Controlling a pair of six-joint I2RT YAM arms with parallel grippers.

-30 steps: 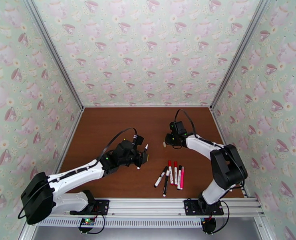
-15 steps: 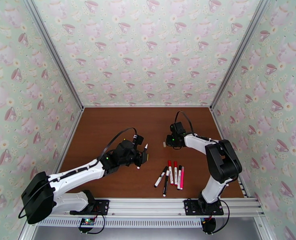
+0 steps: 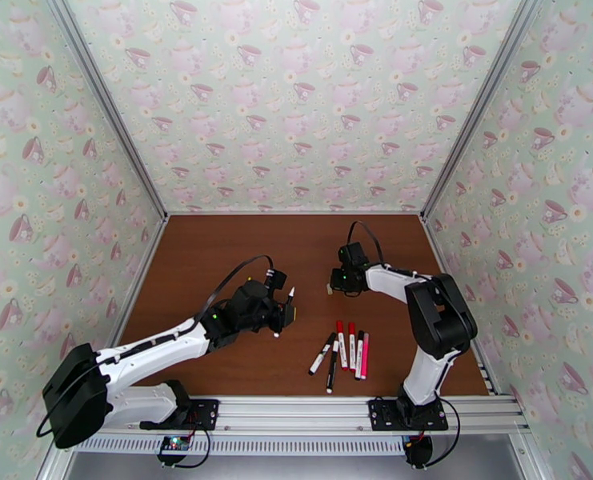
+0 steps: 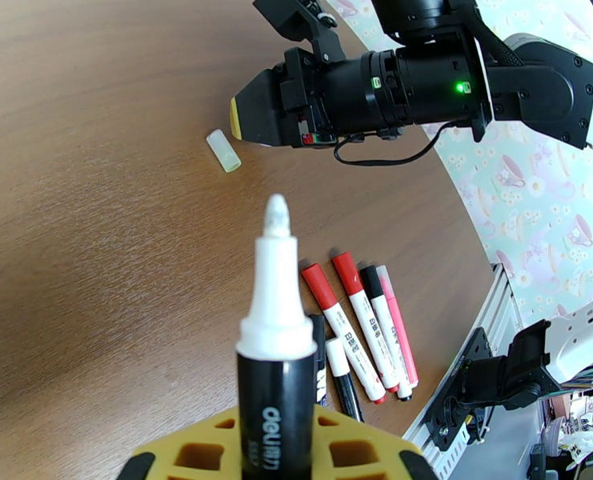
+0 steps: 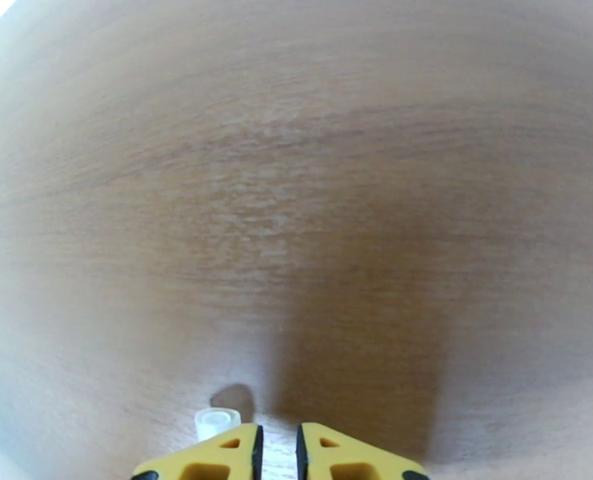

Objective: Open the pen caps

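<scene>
Nearest to the arm bases, six pens (image 3: 351,346) lie close together on the brown table (image 3: 216,250), a little right of its middle: two with red caps (image 4: 316,278), one pink (image 4: 397,322), and the others black and white. Their caps look to be on, though two of the black ones are partly hidden in the left wrist view. A little farther and to the left, the left gripper (image 3: 286,315) is raised above the table. Its yellow fingers (image 4: 352,454) are closed tight on a black marker (image 4: 276,394), which stands almost upright. The marker has no cap, and its white tip (image 4: 277,218) is bare and points up. Farther again, beyond the group of pens, one small pale cap (image 4: 223,150) lies alone on the wood, on its side. The right gripper (image 5: 277,454) is low over the table just beside this cap. Its two yellow fingertips (image 5: 216,458) are almost together, with only a thin gap, and nothing is between them. The cap sits just outside one fingertip; I cannot tell if it touches.
</scene>
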